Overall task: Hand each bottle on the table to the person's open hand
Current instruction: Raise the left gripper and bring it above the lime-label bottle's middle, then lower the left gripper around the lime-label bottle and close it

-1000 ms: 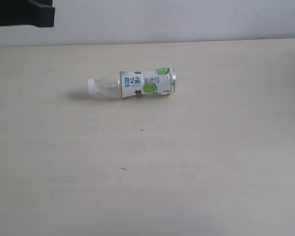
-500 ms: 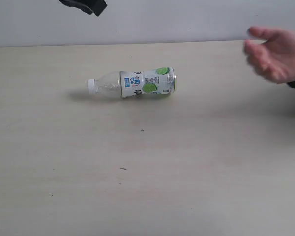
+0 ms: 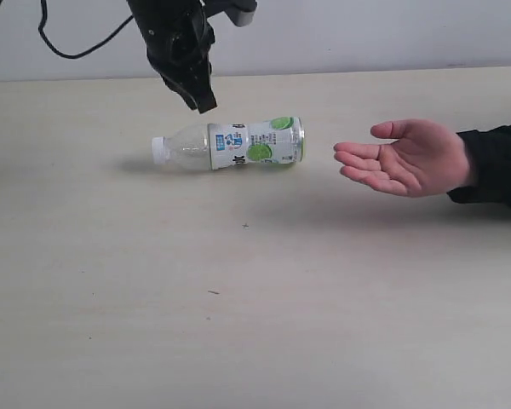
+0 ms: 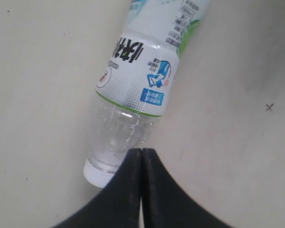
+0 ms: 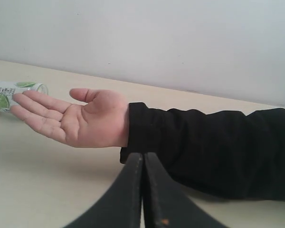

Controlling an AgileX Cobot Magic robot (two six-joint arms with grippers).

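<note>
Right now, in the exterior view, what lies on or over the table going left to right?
bottle, on its side with its white cap leftmost → open hand → black sleeve

- small clear plastic bottle [image 3: 230,145], white cap, lime label, lies sideways on the pale beige tabletop [image 3: 255,324], cap end leftward
- person's open hand [image 3: 413,159] is right of its base, not touching
- black left gripper [image 3: 203,102] hangs over the neck end
</note>
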